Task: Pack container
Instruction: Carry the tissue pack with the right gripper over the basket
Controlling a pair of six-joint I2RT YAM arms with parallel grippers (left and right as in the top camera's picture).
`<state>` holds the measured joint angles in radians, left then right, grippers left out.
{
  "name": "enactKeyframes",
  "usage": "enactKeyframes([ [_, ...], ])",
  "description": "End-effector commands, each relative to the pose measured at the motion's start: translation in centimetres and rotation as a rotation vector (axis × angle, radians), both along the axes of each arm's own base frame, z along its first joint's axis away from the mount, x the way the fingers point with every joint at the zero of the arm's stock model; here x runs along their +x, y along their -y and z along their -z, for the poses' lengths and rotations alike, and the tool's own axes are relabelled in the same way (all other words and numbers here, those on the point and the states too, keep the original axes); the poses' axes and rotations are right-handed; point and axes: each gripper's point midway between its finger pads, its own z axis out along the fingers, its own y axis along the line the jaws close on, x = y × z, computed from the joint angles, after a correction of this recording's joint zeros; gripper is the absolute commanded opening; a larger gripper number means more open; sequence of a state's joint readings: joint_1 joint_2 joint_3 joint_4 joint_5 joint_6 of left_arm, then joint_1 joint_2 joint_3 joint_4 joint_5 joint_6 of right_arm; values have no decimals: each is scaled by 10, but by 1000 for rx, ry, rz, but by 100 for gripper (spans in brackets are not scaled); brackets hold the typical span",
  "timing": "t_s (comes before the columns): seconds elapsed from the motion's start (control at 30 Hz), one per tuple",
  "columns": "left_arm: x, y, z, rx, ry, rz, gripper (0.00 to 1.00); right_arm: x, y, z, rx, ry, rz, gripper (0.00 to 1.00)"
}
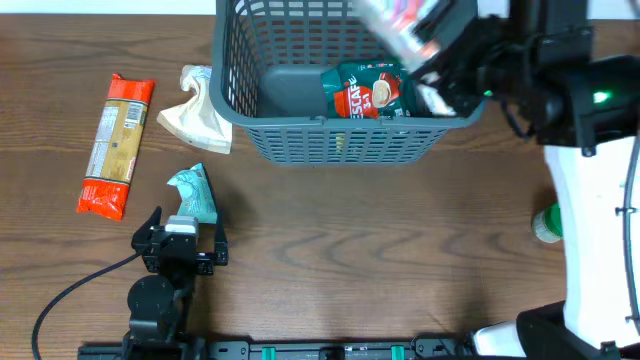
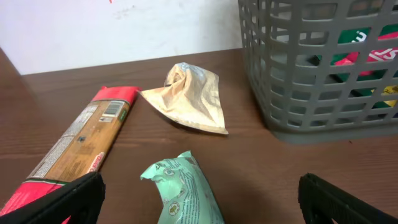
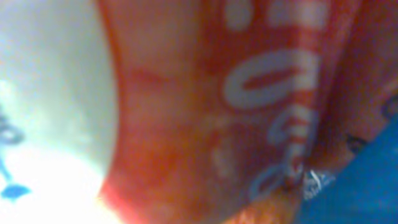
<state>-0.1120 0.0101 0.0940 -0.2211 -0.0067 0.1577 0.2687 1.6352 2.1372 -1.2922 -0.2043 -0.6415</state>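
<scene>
Far left on the wooden table (image 1: 400,260) is a long red-and-tan food packet (image 1: 117,145). It lies flat with red ends and a barcode on the tan middle, its length running away from the robot. Right of it and apart from it is a crumpled beige pouch (image 1: 197,118), near the basket's left wall; the left wrist view shows a gap between them. Nearer the robot is a teal-green pouch (image 1: 193,195), flat on the table and well apart from the basket.

The left gripper (image 1: 185,230) is low over the table just in front of that pouch, fingers (image 2: 68,199) spread wide. In the wrist view the pouch's near end sits between them. Cannot tell if they touch it.

In the centre, the dark grey lattice basket (image 1: 330,145) stands upright on the table toward the far side, its far rim cut off by the overhead frame. On its bottom, toward the right, lies a green-and-red Nescafé 3-in-1 packet (image 1: 365,92). It also shows through the slots in the left wrist view.

On the right, the right gripper (image 1: 432,48) is above the basket's far right corner, pinching a red-and-white packet (image 1: 395,22). The packet is blurred, tilted and held over the basket's inside. The right wrist view is filled with blurred red wrapper, white lettering and a blue patch at lower right; the fingers can't be made out there.

Far right, a small green-and-white object (image 1: 546,224) sits on the table, half hidden by the white arm base (image 1: 590,200). Cannot tell what it is.
</scene>
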Motion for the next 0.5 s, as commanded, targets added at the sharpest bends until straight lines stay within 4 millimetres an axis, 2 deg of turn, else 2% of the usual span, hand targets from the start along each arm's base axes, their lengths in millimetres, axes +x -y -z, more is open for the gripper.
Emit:
enactKeyframes([
  [0.0, 0, -2, 12, 10, -26, -9, 99, -4, -20, 9, -66, 8, -130, 1],
  [0.13, 0, -2, 12, 10, -26, -9, 98, 0, -27, 31, -94, -57, -157, 1],
  [0.47, 0, -2, 12, 10, -26, -9, 98, 34, -29, 79, -189, -118, -176, 1],
])
